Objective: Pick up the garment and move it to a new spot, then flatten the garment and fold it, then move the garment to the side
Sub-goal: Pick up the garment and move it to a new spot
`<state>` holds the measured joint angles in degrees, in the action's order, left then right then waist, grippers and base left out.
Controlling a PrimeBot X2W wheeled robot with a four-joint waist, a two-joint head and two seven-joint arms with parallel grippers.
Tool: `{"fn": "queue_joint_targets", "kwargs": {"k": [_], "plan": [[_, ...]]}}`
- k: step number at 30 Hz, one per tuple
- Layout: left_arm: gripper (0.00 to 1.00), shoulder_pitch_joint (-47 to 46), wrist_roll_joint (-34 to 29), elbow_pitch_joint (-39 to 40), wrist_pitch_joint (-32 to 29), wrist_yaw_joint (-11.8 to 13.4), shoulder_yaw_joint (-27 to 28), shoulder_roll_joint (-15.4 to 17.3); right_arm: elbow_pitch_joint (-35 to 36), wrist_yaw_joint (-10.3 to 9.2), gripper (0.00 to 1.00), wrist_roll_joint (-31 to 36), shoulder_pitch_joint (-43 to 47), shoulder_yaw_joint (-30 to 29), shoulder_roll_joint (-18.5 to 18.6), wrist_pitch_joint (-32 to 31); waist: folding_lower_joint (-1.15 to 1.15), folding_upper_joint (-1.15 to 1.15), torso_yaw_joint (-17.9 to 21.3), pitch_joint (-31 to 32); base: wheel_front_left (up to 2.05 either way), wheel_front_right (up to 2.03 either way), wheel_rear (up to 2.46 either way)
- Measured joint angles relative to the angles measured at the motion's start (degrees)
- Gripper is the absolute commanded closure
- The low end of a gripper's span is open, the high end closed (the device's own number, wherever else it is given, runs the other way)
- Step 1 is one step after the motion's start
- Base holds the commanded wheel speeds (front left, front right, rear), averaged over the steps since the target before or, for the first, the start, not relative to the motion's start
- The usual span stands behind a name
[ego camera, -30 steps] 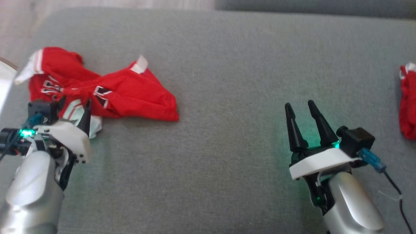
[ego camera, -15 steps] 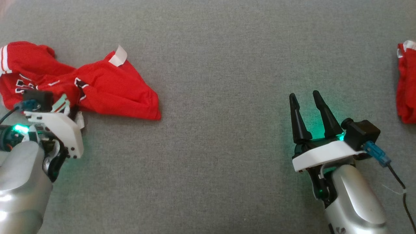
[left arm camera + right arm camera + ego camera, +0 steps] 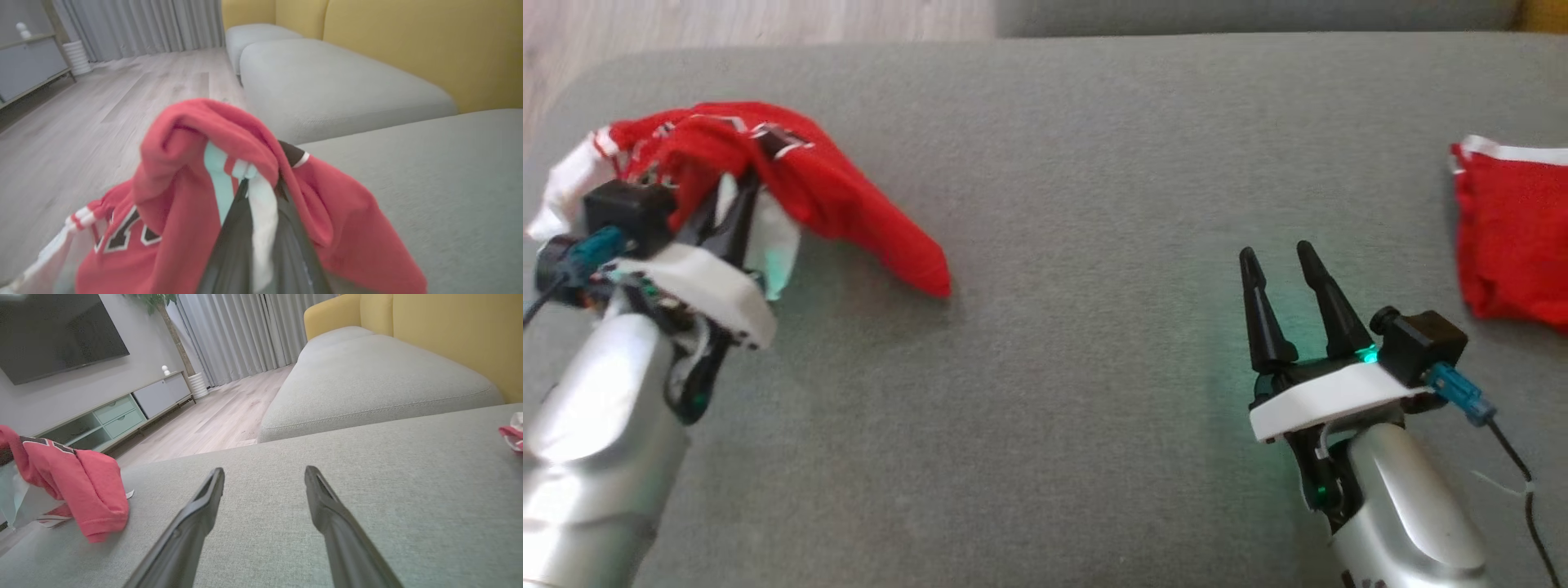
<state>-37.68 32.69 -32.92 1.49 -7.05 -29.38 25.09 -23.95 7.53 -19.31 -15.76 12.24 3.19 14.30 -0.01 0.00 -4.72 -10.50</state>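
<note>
In the head view, the red garment (image 3: 849, 204) is seen pinched in the closed fingers of the left gripper (image 3: 734, 204) at the left end of the grey sofa seat (image 3: 1078, 163), one tip trailing onto it; the right gripper (image 3: 1276, 253) is held wide, empty; in the left wrist view, red and white folds are clamped between the fingers (image 3: 229, 249); in the right wrist view, the spread fingers (image 3: 196, 514) are seen over the seat.

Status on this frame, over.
Left gripper shut on red garment, one end lifted off cushion. Right gripper open, empty. Second red cloth far right, out of the way.
</note>
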Motion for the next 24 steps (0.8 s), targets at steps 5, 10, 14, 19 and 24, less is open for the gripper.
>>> {"fn": "queue_joint_targets", "kwargs": {"k": [5,10,14,19,24], "plan": [[1.0,0.3,-0.4,5.6,-1.6,1.1,-1.6,-1.5,0.2,0.0,0.0,-0.9,0.1,0.4,0.0,0.0,0.0,0.0,2.4,1.1,0.0,0.0,0.0],[1.0,0.4,-1.2,11.2,-3.5,3.1,-3.9,-4.2,1.1,0.0,0.0,-2.1,0.0,1.3,0.0,0.1,0.0,0.0,7.1,1.3,0.0,0.0,0.0],[1.0,-0.9,-3.2,12.2,-4.0,4.3,-5.6,-6.2,2.1,0.0,0.0,-3.0,-0.1,2.3,0.0,0.1,0.01,0.0,10.5,0.5,0.0,0.0,0.0],[0.1,-5.3,-5.6,9.5,-3.4,5.1,-7.1,-7.8,3.4,0.0,0.0,-3.9,-0.4,2.7,0.0,0.1,0.01,0.0,14.2,-1.3,0.0,0.0,0.0],[0.0,-6.4,-8.5,2.4,-0.1,5.1,-8.5,-7.6,3.5,0.0,0.0,-3.9,-0.6,3.7,0.0,0.1,0.02,0.0,15.8,-3.0,0.0,0.0,0.0]]}}
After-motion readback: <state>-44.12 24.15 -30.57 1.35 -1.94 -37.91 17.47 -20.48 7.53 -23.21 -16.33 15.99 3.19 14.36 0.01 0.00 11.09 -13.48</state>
